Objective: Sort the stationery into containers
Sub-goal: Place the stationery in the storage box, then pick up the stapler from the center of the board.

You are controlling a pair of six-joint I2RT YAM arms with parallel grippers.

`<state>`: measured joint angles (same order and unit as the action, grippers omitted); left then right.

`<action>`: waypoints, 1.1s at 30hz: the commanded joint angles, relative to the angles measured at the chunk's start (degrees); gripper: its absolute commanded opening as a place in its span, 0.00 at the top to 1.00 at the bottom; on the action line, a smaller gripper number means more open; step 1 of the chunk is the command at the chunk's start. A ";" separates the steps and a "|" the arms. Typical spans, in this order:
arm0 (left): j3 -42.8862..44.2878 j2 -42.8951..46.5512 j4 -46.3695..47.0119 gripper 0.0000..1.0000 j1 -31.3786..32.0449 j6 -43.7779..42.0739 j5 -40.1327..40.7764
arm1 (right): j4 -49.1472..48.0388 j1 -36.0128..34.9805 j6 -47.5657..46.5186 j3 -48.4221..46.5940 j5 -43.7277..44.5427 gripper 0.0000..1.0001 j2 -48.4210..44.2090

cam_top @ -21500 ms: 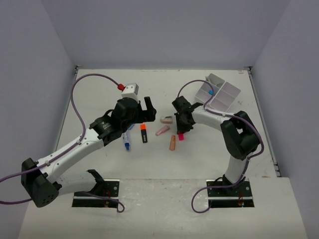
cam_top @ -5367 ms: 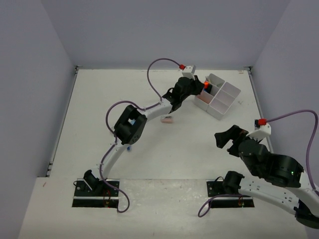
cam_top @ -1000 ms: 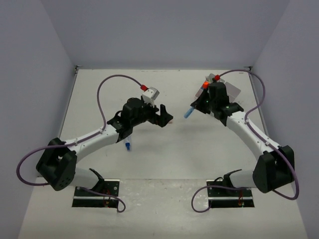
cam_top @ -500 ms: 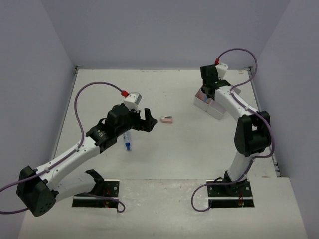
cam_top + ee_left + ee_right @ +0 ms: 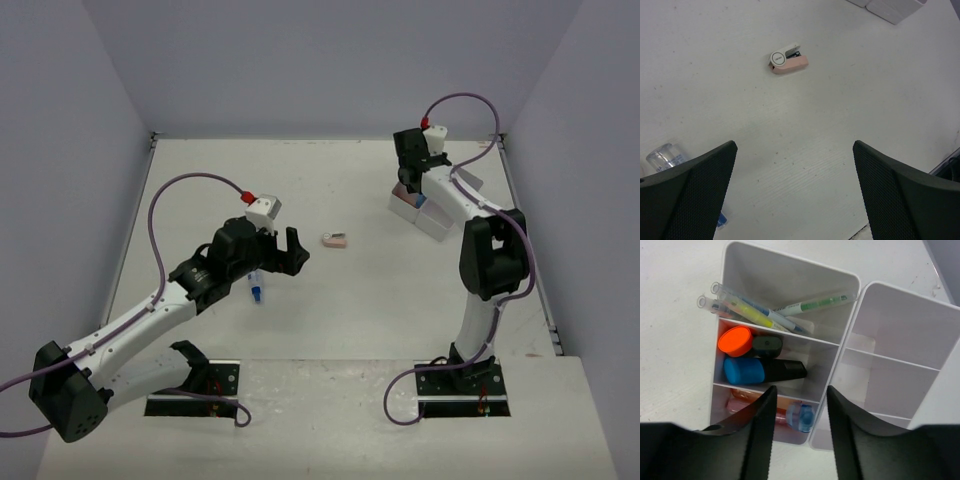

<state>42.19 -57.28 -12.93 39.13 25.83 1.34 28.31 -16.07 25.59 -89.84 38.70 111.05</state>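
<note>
White tray (image 5: 805,287) holds pens (image 5: 755,310) and orange- and blue-capped highlighters (image 5: 782,371); left end effector (image 5: 794,147) and right end effector (image 5: 801,390) released.

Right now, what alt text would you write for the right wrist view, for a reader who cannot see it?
The open right gripper hangs over a white tray. One section holds thin pens, the next highlighters with an orange cap and a blue cap, the nearest pink and orange tubes and a clear blue piece. The sections to the right look empty.
</note>
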 commanded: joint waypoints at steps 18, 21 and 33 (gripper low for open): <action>5.31 -5.20 -13.27 0.00 0.15 11.24 19.78 | 1.49 -7.55 -0.82 -1.99 -14.32 0.41 -6.46; 7.12 -6.47 -17.55 0.00 0.06 15.25 22.78 | -1.76 -9.73 -6.86 2.46 -23.86 0.41 -8.41; 12.38 -8.23 -22.69 0.00 -0.02 21.04 25.66 | -2.85 -21.94 -19.90 12.61 -34.45 0.01 -10.87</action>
<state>53.74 -66.21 -36.80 39.14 45.65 27.06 25.76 -35.52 10.76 -77.23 4.04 101.89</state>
